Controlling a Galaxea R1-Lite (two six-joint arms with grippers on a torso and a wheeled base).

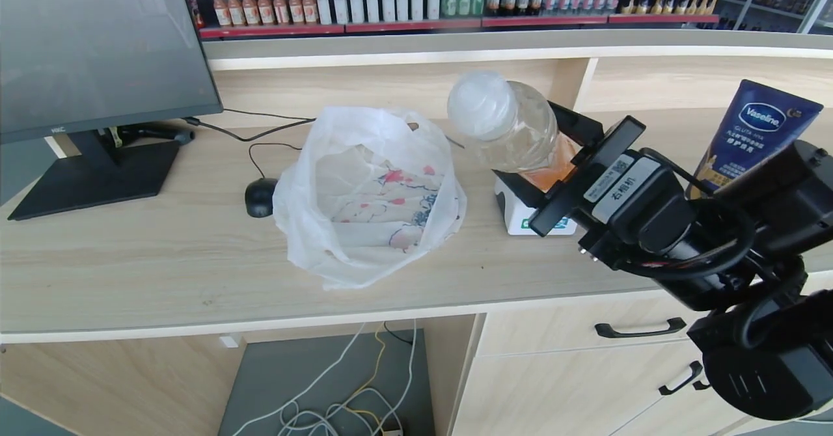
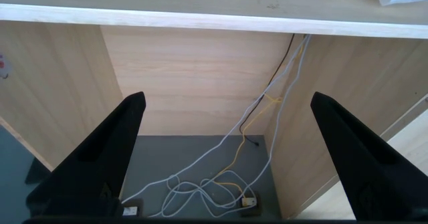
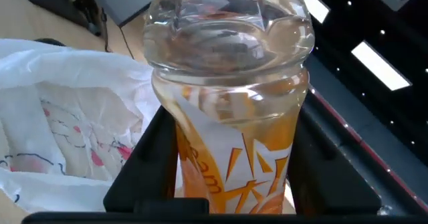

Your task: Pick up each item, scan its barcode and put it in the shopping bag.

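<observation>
**Right pincer (image 1: 561, 163) grips bottle (image 1: 507, 120) above scanner (image 1: 520, 218)**

I hold the clear, orange-labelled bottle clamped at its middle and tilted just over the white scanner, by my judgement so the barcode faces it. The shopping bag (image 1: 371, 189) lies open on the counter (image 1: 163, 260) just beside, ready to receive it. My left pincer (image 2: 231, 150) hangs spread wide in front of the counter's edge.

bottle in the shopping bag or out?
Out. The bottle is clamped in the right gripper, tilted over the white scanner, beside the shopping bag, not inside it.
</observation>
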